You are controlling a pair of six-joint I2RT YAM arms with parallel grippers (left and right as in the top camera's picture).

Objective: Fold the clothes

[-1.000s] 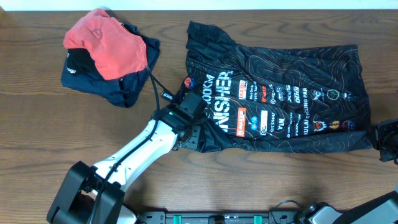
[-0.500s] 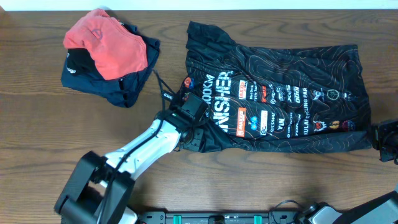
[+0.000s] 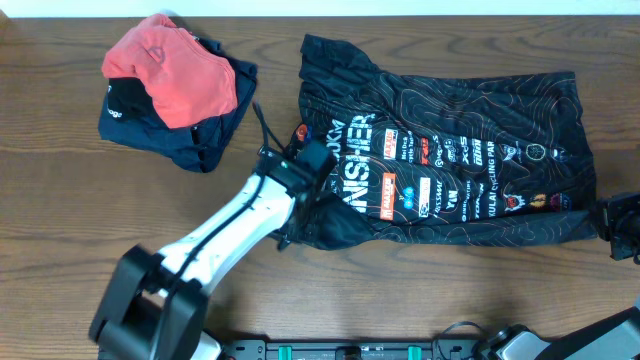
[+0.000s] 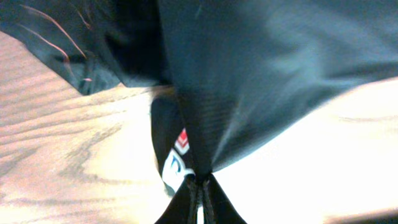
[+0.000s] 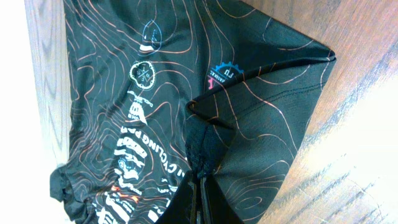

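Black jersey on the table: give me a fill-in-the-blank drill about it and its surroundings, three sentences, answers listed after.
1. The left gripper and the right gripper are both ____ on the black jersey.
2. The coral-red garment lies ____ the navy garment.
3. The jersey's big white lettering sits nearest the ____ gripper.

Missing words: shut; on top of; left.

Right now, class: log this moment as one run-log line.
left claw: shut on jersey, left edge | right claw: shut on jersey, right corner | jersey: spread on table | fold: not yet done
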